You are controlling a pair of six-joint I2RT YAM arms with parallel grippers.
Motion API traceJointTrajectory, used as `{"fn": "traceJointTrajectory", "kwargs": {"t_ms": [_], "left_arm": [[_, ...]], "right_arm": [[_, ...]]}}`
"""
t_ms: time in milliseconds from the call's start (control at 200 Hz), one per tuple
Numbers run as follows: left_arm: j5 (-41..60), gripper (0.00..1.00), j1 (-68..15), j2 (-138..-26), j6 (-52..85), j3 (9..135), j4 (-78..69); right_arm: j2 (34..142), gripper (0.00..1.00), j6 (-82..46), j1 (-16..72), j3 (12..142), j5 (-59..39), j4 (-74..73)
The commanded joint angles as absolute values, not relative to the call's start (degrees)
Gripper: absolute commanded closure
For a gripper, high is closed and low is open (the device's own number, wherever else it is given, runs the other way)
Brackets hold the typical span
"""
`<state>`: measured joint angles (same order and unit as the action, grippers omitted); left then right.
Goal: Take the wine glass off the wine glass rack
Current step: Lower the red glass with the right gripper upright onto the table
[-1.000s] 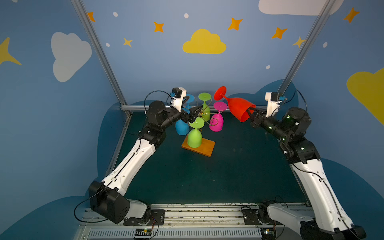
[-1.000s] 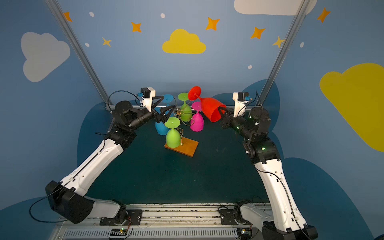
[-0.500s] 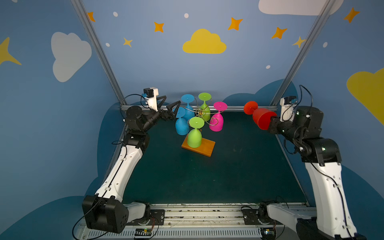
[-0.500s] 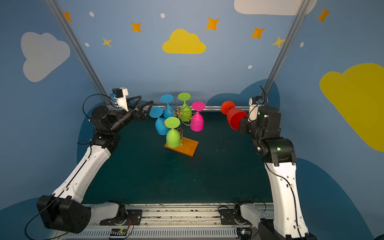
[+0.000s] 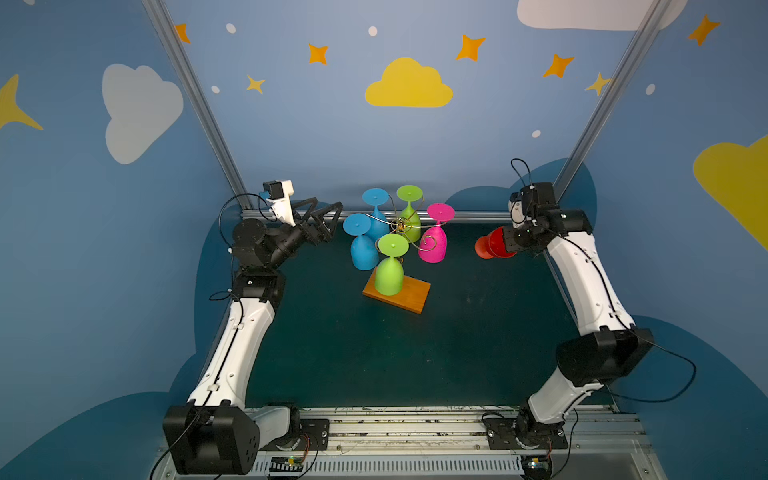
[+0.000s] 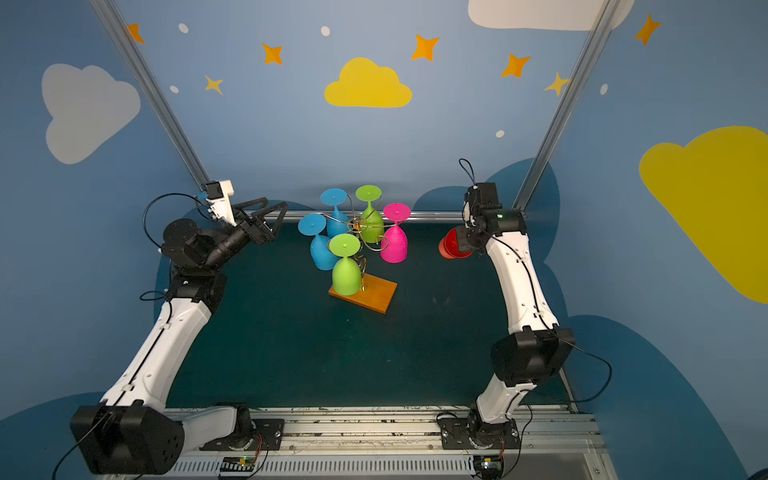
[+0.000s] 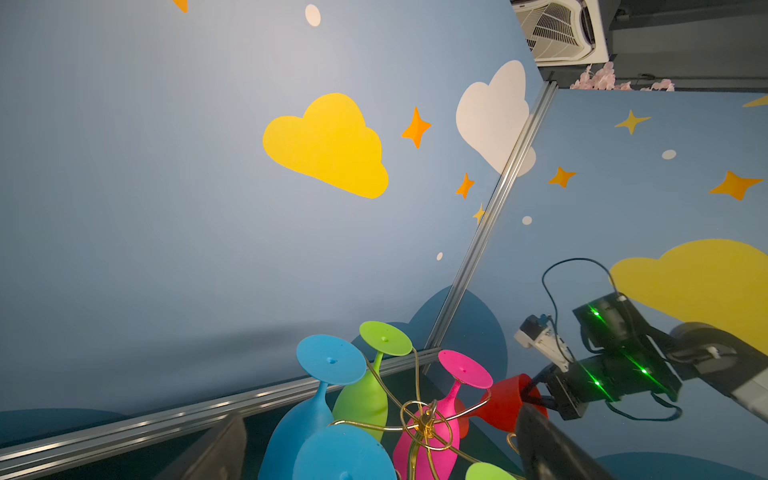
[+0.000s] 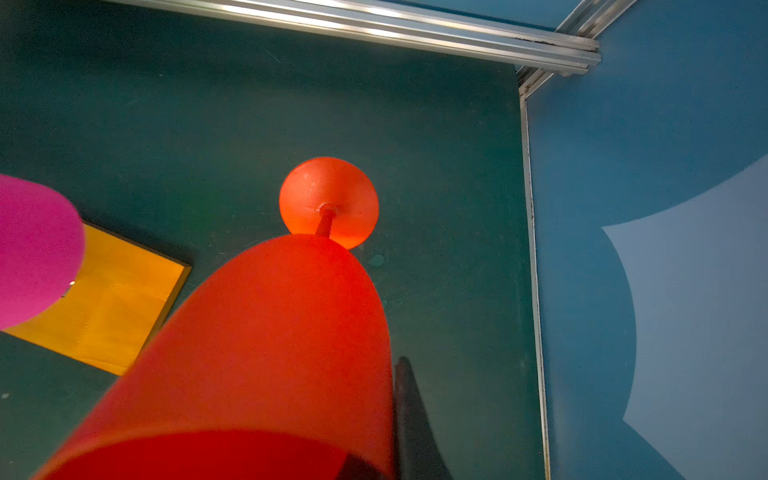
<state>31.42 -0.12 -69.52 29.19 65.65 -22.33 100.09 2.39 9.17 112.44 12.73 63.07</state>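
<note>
The wine glass rack [image 5: 409,296] [image 6: 376,297] stands mid-table on its orange wooden base, its gold wire hub [image 7: 422,417] on top. Several wine glasses hang upside down from it: blue [image 5: 363,253], green [image 5: 389,276] and pink [image 5: 433,247]. A red wine glass [image 5: 492,248] [image 6: 452,247] [image 8: 270,332] is off the rack, to its right. My right gripper [image 5: 513,245] is shut on its bowl wall, the foot [image 8: 328,203] pointing down at the table. My left gripper [image 5: 328,206] [image 6: 274,204] hangs open and empty, left of the blue glasses.
The dark green table mat [image 5: 415,353] runs to an aluminium rail [image 5: 469,215] at the back. A right edge rail [image 8: 534,270] and the blue wall lie close to the red glass. Both arm bases sit on the front rail [image 5: 395,428].
My left gripper has drawn back leftward from the rack and opened a little wider. My right gripper has carried the red glass rightward and down, swinging its foot from upward to downward.
</note>
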Motion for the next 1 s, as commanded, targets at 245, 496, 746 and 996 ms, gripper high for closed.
{"fn": "traceJointTrajectory", "kwargs": {"t_ms": [245,496,746,996], "left_arm": [[26.4,0.01,-0.1,-63.5,25.9,63.5,-19.5],[26.2,0.01,-0.1,-62.6,24.9,63.4,-18.6],[26.0,0.01,-0.1,-62.7,24.5,63.4,-18.2],[26.3,0.01,-0.1,-63.3,24.5,64.1,-17.5]], "right_arm": [[118.3,1.0,5.2,11.0,130.2,13.9,75.7],[126.1,1.0,5.5,11.5,134.6,12.9,77.9],[129.9,1.0,5.4,11.4,136.2,11.9,78.1],[130.7,0.85,4.6,11.3,137.2,8.9,77.3]]}}
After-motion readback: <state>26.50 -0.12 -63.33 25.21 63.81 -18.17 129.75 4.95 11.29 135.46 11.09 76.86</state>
